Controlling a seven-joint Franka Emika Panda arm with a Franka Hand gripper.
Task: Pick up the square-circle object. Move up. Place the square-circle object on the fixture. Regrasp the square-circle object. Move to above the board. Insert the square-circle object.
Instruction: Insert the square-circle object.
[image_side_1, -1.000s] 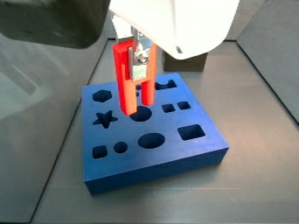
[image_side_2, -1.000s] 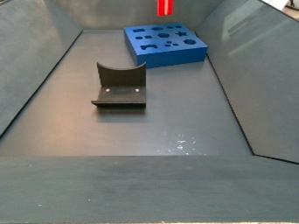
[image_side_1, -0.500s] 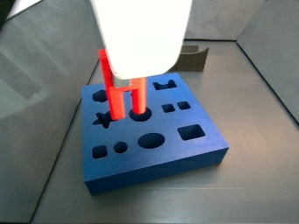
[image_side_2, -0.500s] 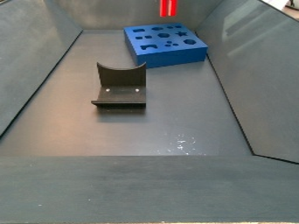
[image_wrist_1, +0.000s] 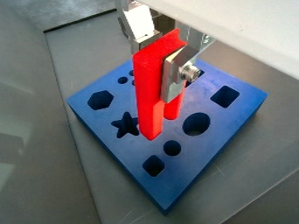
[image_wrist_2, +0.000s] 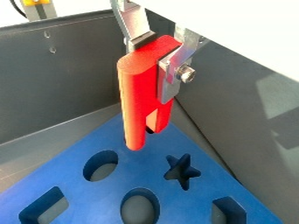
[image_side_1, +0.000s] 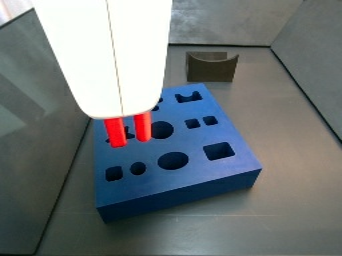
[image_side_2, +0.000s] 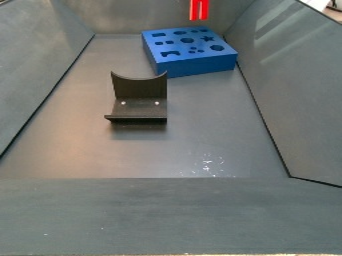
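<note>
The red peg (image_wrist_1: 155, 87) is pinched upright between the silver fingers (image_wrist_1: 176, 72) of the gripper (image_wrist_2: 158, 54). Compared with a second ago, it has been carried sideways above the blue board (image_side_1: 221, 176). Insertion appears imminent; the dark fixture (image_side_2: 135, 98) stands empty.

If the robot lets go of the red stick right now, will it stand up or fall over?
Probably fall over. The red-orange peg is tall and slim, so it likely tips easily. It looks stiff, hanging straight in the gripper. Above the blue board, it might land in a hole or roll on its rounded part.
</note>
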